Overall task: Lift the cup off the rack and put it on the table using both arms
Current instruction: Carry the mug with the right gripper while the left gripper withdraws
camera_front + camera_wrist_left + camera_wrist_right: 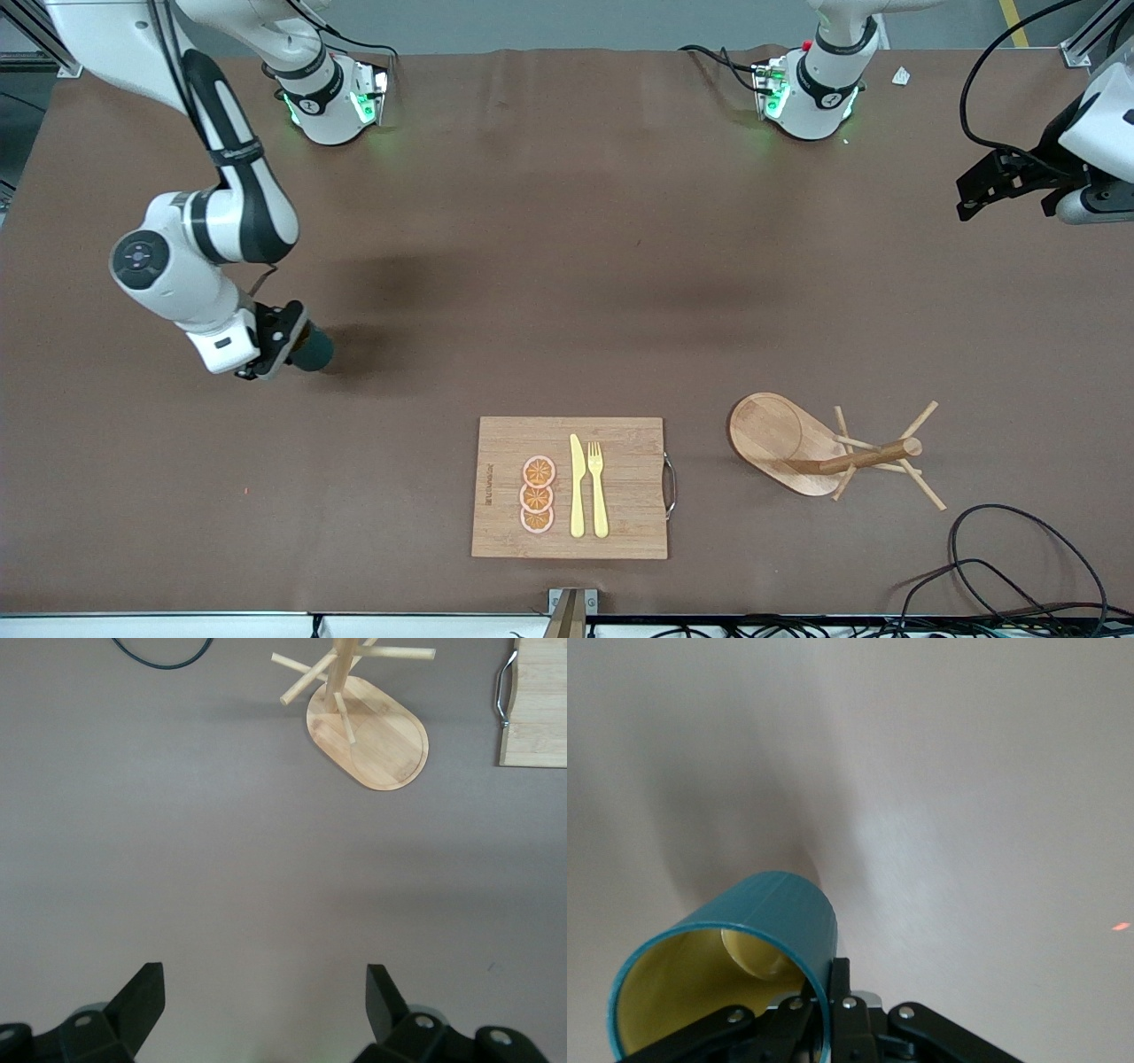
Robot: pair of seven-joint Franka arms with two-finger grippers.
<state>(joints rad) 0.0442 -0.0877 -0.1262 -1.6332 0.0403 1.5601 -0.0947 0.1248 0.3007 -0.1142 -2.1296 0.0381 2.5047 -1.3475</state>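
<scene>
Right gripper of mine is clamped on the cup rim, one finger inside and one outside, low over the table at the right arm's end, probably so I can set it down well apart from the rack; left gripper waits with jaws wide apart, holding nothing. Right wrist view shows the yellow interior and rim pinch the front view hides; left wrist view shows bare pegs with the rack standing upright, though the front view makes it look tipped
</scene>
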